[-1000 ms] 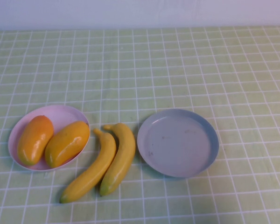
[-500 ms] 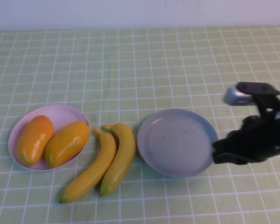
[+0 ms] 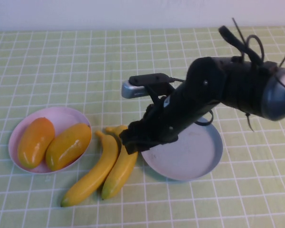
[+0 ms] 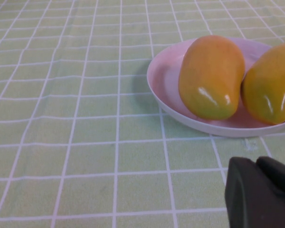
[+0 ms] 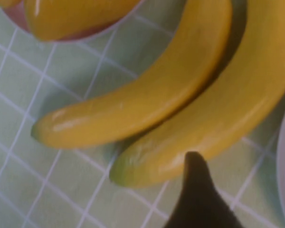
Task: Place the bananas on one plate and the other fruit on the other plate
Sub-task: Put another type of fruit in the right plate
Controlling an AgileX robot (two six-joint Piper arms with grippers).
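Note:
Two yellow bananas [image 3: 92, 173] [image 3: 121, 168] lie side by side on the cloth between the plates. The right wrist view shows them close up [image 5: 147, 102] [image 5: 218, 118]. Two orange-yellow mango-like fruits [image 3: 35, 141] [image 3: 68, 146] lie on the pink plate [image 3: 61, 113] at the left. The grey-blue plate [image 3: 194, 154] holds nothing. My right gripper [image 3: 133, 141] is open and empty. It reaches over the grey-blue plate and hovers over the upper part of the banana nearer that plate [image 5: 244, 190]. My left gripper [image 4: 256, 164] is shut and empty, low beside the pink plate [image 4: 164, 78].
A green checked cloth [image 3: 133, 66] covers the table, and a white wall runs along the back. My right arm [image 3: 228, 90] crosses above the grey-blue plate from the right. The cloth shows bare behind the plates and at the front.
My right arm came in from the right, swung across the grey-blue plate and now has its gripper over the bananas. The fruit and the plates have not moved.

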